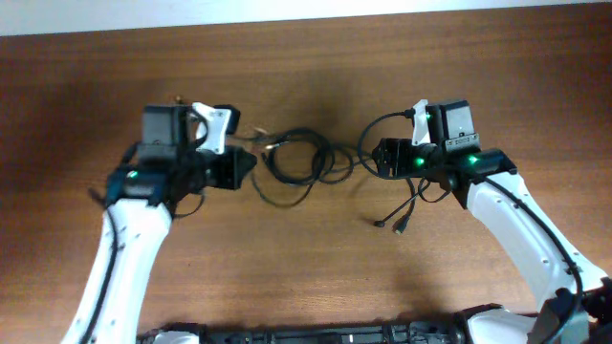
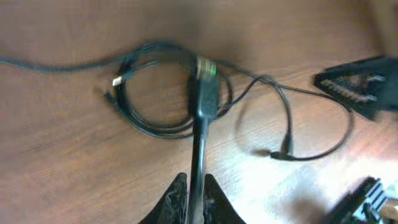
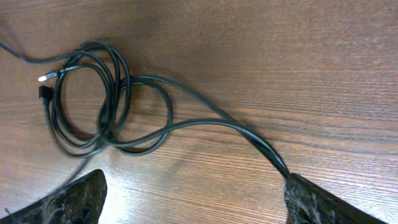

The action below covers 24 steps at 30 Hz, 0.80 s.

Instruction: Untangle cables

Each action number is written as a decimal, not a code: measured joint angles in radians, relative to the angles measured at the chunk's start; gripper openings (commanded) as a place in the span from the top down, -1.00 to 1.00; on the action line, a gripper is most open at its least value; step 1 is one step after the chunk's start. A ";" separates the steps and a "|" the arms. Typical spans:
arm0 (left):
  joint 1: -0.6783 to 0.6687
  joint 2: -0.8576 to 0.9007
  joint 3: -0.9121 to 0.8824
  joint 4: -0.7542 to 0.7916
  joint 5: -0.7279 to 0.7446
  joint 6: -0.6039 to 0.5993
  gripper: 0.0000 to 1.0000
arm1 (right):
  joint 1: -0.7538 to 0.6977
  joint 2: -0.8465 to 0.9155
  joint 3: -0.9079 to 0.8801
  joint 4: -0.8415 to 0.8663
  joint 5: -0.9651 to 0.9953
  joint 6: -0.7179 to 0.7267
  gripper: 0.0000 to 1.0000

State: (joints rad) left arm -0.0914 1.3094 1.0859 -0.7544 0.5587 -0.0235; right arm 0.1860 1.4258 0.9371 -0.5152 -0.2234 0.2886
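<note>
The cables (image 1: 298,158) are thin black cords in a tangled coil on the wooden table, between my two grippers. My left gripper (image 1: 244,170) is at the coil's left side. In the left wrist view it (image 2: 196,196) is shut on one black cable (image 2: 200,143), which runs up to a plug with a green-yellow band (image 2: 205,68) lying over the coil. My right gripper (image 1: 380,158) is at the coil's right side. In the right wrist view it (image 3: 193,199) is open wide, and a cable (image 3: 205,121) runs from the coil to its right finger. A whitish plug (image 3: 45,78) lies at the coil's left.
Two loose cable ends with plugs (image 1: 397,225) lie on the table below the right gripper. A thin cord (image 2: 37,62) trails off to the left. The table's far edge (image 1: 306,19) meets a white surface at the top.
</note>
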 measured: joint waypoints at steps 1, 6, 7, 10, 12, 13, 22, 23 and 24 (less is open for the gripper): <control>0.019 -0.027 0.000 0.000 0.016 0.018 0.43 | 0.000 0.003 0.000 0.000 0.000 0.000 -0.80; 0.046 -0.055 0.000 0.023 0.028 0.062 -0.11 | 0.000 0.003 0.000 -0.001 -0.003 0.000 -0.80; 0.042 -0.053 0.000 0.045 0.030 0.059 -0.11 | 0.000 0.003 0.000 -0.005 -0.004 0.000 -0.79; 0.025 -0.029 0.000 0.101 0.034 0.056 -0.14 | 0.000 0.003 0.000 -0.022 -0.003 0.001 -0.80; -0.004 0.016 0.000 0.161 0.037 0.039 -0.15 | 0.000 0.003 0.000 -0.037 0.005 0.000 -0.80; -0.019 0.039 0.000 0.196 0.037 0.028 -0.20 | 0.000 0.003 0.000 -0.044 0.008 0.000 -0.80; -0.162 0.349 0.001 0.499 0.037 -0.083 -0.32 | 0.000 -0.042 0.000 -0.089 0.022 0.000 -0.80; -0.177 0.383 0.001 0.540 0.037 -0.093 -0.31 | 0.000 -0.060 0.000 -0.098 0.025 0.000 -0.80; -0.195 0.425 0.003 0.578 0.037 -0.099 -0.31 | 0.000 -0.080 0.000 -0.108 0.031 0.001 -0.80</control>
State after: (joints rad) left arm -0.2867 1.7344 1.0885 -0.1764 0.5957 -0.1223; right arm 0.1860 1.3453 0.9371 -0.6231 -0.1921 0.2893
